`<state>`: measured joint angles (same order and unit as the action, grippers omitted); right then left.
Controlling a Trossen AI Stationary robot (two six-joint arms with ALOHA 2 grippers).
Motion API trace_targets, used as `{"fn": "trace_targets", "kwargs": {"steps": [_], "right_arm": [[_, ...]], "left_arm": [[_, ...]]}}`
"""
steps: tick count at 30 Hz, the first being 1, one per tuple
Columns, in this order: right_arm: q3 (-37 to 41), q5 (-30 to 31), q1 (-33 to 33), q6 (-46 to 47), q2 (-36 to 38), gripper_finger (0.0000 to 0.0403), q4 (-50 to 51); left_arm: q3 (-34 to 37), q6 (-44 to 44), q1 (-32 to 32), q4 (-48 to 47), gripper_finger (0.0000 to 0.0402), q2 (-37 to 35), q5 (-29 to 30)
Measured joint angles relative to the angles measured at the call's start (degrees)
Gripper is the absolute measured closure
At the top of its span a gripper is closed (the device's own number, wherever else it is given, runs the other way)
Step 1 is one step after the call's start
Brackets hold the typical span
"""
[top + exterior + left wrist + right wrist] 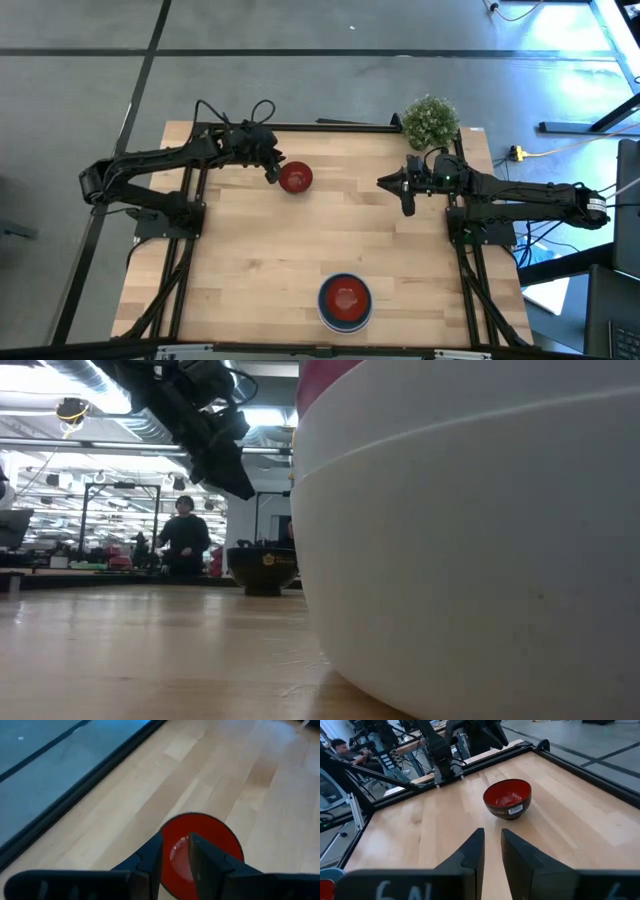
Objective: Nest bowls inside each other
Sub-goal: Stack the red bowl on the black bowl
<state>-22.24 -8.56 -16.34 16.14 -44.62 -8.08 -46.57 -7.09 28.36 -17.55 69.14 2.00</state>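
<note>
Overhead, the pale wooden table (250,260) carries a lone dark red bowl (296,178) near its far edge, just beside the left tool (272,171), whose fingers are slightly spread above it. Stacked bowls (345,302) sit at the near edge. The right tool (407,196), fingers almost together and empty, hovers near the potted plant (431,120). Beyond, a person (184,536) stands in the workshop.

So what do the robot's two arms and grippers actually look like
Both arms are dark, slim and jointed, with black cables looping near the wrists. The left gripper and the right gripper each have two flat black tapered fingers. White handwritten characters mark the right gripper's body in its wrist view.
</note>
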Motion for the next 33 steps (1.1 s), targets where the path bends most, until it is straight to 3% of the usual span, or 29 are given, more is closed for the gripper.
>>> {"fn": "trace_targets", "kwargs": {"steps": [8, 14, 22, 27, 33], "right_arm": [[0.0, 0.0, 0.0, 1.8, 0.0, 0.0337, -0.1], [0.0, 0.0, 0.0, 1.8, 0.0, 0.0338, -1.7], [0.0, 0.0, 0.0, 1.6, 0.0, 0.0337, -1.6], [0.0, 0.0, 0.0, 1.5, 0.0, 0.0338, -1.6], [0.0, 0.0, 0.0, 1.4, 0.0, 0.0337, -1.6]], "left_arm": [[0.0, -4.8, 0.5, -3.8, 0.0316, 0.0, -0.5], [0.0, -6.3, 3.0, -4.4, 0.0316, 1.0, -4.0], [0.0, -6.3, 4.8, -4.0, 0.0316, 9.1, -4.9], [0.0, -6.1, 4.3, 1.8, 0.0316, 12.2, -9.7], [-1.9, -5.8, 3.4, 3.0, 0.0316, 12.3, -6.1]]}}
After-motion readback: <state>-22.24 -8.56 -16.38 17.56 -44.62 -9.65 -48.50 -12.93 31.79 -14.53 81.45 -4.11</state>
